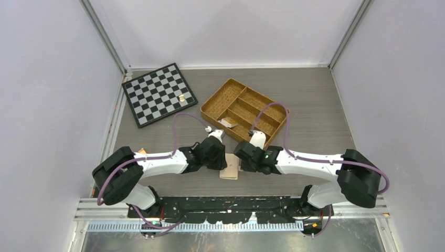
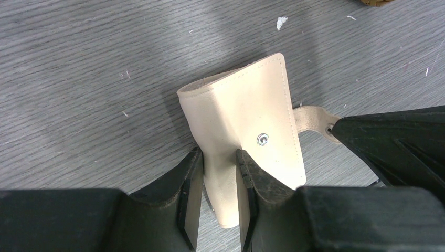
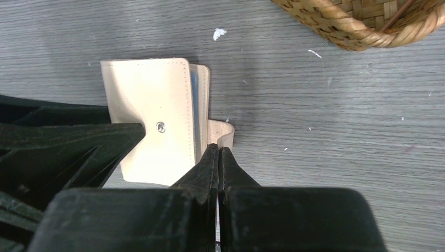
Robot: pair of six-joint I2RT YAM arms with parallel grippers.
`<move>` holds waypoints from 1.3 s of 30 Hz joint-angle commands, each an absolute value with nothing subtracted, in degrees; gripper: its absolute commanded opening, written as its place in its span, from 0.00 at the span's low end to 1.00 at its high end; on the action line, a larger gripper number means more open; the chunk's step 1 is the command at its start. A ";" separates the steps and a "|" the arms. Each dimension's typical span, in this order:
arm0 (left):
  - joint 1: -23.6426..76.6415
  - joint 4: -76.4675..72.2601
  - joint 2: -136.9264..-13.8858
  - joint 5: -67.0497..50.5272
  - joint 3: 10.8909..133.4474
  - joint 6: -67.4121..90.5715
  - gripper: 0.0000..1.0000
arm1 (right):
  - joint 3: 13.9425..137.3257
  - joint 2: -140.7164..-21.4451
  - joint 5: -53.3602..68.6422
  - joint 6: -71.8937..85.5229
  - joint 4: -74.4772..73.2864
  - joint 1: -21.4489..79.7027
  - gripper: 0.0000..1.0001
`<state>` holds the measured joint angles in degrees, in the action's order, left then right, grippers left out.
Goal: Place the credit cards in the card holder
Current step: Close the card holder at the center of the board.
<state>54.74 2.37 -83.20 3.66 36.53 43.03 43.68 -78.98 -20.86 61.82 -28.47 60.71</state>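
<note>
The holder is hemmed in: the left gripper clamps its left side, and the right gripper, jaws pressed together, sits just beside its tab. The tray stands near behind both wrists. Bare table lies open right of the tray, and between the chessboard and the left arm

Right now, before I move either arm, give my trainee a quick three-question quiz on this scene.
1. True or false: the left end effector is clamped on the card holder.
2. Pick one. The right end effector has its jaws: A) wide open, B) pressed shut together, C) out of view.
3. Fill in: in the top view, the woven tray lies to the ___ of the chessboard.

Key: 1 true; 2 B; 3 right.
</note>
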 commanded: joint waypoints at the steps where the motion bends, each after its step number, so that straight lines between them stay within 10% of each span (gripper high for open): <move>1: 55.83 4.82 -86.41 4.00 36.21 41.62 0.28 | 40.20 -73.33 -20.49 61.90 -19.51 61.04 0.01; 39: 56.34 3.07 -86.48 3.26 35.30 42.67 0.25 | 38.08 -80.36 -17.28 57.97 -6.76 59.81 0.01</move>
<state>55.40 1.52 -84.03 3.84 37.06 43.09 36.29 -79.15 -15.97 58.61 -7.70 59.88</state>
